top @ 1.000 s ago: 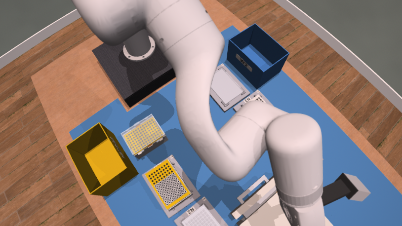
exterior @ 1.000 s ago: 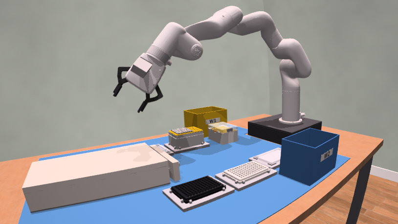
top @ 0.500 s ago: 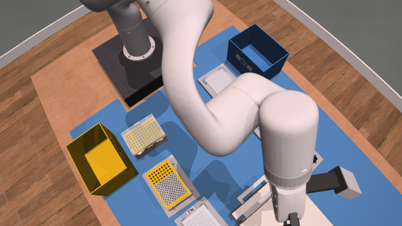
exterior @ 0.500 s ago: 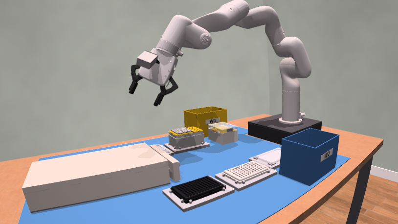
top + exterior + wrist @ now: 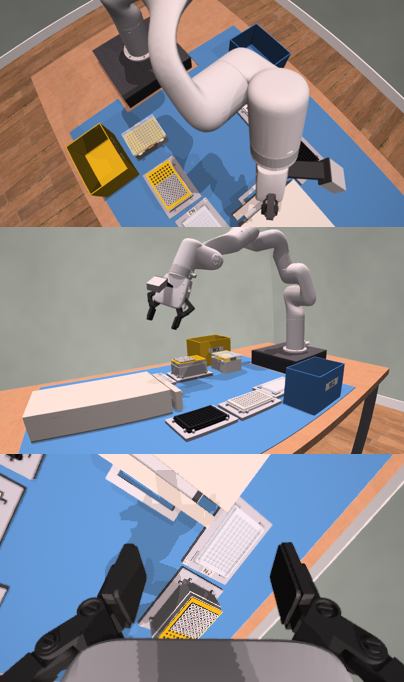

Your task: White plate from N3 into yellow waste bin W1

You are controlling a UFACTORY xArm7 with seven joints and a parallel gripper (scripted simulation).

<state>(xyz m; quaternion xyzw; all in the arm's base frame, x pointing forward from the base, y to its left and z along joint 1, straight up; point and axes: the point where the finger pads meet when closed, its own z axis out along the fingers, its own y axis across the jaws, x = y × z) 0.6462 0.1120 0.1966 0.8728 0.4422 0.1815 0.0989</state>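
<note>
The white well plate [image 5: 249, 398] lies on its nest, the middle one of three in the near row, in the exterior view. In the top view the arm hides it. The yellow bin W1 [image 5: 101, 160] stands upright and empty at the bench's far left edge; it also shows in the exterior view [image 5: 209, 347]. My gripper [image 5: 163, 319] is open and empty, high above the cooler's drawer end [image 5: 248, 203], far from both plate and bin. It also shows in the top view [image 5: 269, 210] and the wrist view [image 5: 207, 574].
The long beige cooler [image 5: 96, 402] lies under the gripper. Nest N2 with another white plate [image 5: 227, 544], a yellow tip rack [image 5: 170, 185] and the lidded tip box [image 5: 144, 135] stand near W1. A black plate [image 5: 200, 419], a flat white nest [image 5: 272, 385] and blue bin W2 [image 5: 314, 383] flank the white plate.
</note>
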